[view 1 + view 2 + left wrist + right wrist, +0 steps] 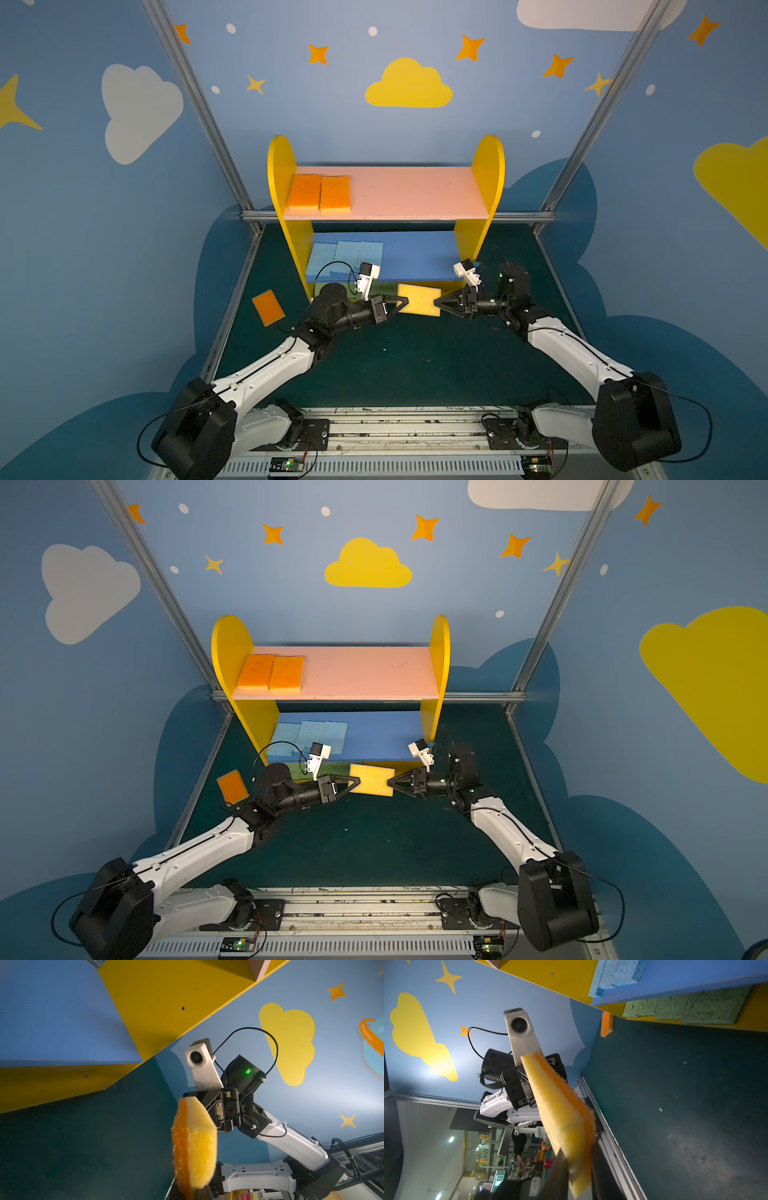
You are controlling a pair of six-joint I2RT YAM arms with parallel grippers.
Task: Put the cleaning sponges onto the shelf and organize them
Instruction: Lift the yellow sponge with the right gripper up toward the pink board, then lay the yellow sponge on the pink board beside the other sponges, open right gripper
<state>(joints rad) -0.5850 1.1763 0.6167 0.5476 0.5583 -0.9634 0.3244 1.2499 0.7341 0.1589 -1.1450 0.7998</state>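
Observation:
An orange sponge (419, 300) (371, 780), yellow face up, hangs in the air in front of the shelf (282, 174). My left gripper (402, 304) (193, 1190) is shut on its left end. Shut on the sponge's right end (560, 1115) is my right gripper (436, 304) (579, 1167). Two orange sponges (320, 193) lie side by side at the left of the pink top board. Light blue sponges (345, 253) lie on the blue middle board. Green sponges (685, 1007) sit on the bottom board. One more orange sponge (268, 308) lies on the table left of the shelf.
The dark green table (415, 365) stretches in front of the shelf. Metal frame posts (249, 216) stand at the back corners beside the shelf's side panels. The right part of the pink board (424, 191) is bare.

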